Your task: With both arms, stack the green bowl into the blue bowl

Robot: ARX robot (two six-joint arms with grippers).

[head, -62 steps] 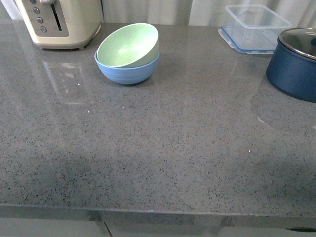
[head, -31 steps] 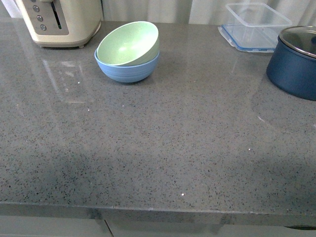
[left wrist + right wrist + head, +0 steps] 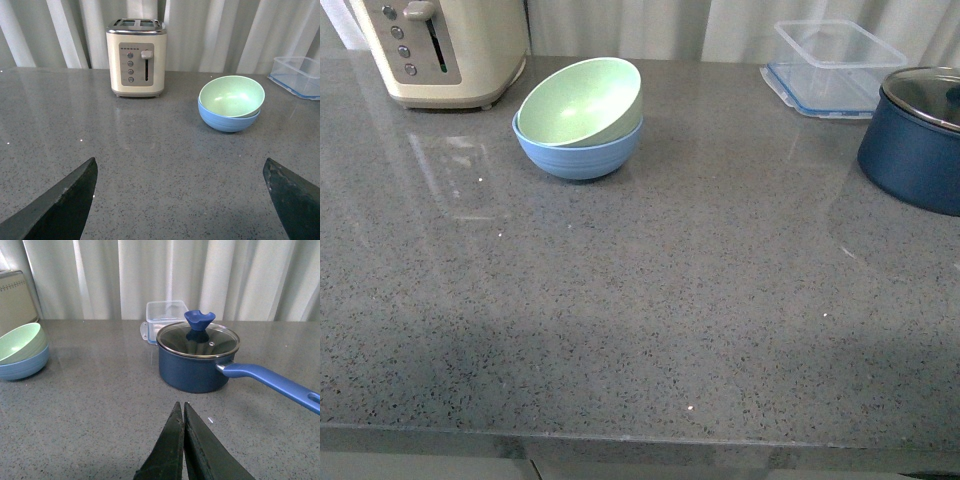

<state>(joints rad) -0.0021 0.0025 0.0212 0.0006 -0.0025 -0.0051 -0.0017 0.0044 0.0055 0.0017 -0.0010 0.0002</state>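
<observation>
Since the pale mint-green round matte bowl [image 3: 583,101] already sits inside the light sky-blue round matte bowl [image 3: 579,152], the stacking step looks done, or nearly. The green one is tilted tho, one side of its rim riding higher than the other, so it isn't nested flat.

Left gripper [image 3: 180,200]: jaws spread wide, nothing btwn them. The stacked pair is well ahead of those jaws & offset toward one finger, with bare grey speckled stone countertop [image 3: 650,300] btwn. A cream two-slot toaster [image 3: 136,58] stands ahead too, nearer the other finger, apart from the bowls.

Right gripper [image 3: 182,427]: jaws pressed together, tips touching, holding nothing. Straight ahead of them sits a dark navy pot w/ glass lid & long blue handle [image 3: 196,360]; a clear blue-rimmed plastic container [image 3: 165,315] is just behind that pot. The bowls are far off to one side of the shut jaws, at the frame edge.

Neither arm shows in the front view, so both seem pulled back from the work area.

Judgement: task is at the finish or a tidy-up stage. If anything's left, next move calls for a light nudge on the green bowl's high rim to seat it level, w/o shoving the blue bowl toward the toaster. The left gripper is better placed for that; the right would have to part its jaws & cross past the pot.
</observation>
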